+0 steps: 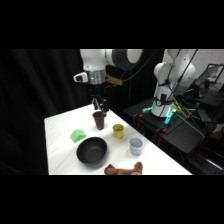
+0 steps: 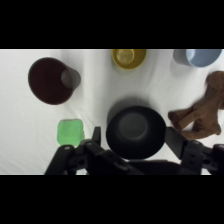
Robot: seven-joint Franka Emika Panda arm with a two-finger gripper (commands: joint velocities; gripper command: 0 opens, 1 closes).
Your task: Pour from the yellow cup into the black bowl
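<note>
**Claw over the table, yellow cup untouched**

Side view: white arm reaches over the white table, claw hanging high above the black bowl, not the dark maroon cup at the far side of the table. It doesn't touch that cup. Wrist view: the two fingers stand spread apart on either side of the black bowl, nothing between them, so claw is open and empty.

Yellow cup stands upright on the table, right of the maroon cup, behind and right of the black bowl, apart from both. In the wrist view the yellow cup sits at the top edge, partly cut off.

Pale blue-grey cup upright right of the bowl. Small green item just beside the bowl's far left. Brown plush toy at the near table edge, close to the bowl.
</note>
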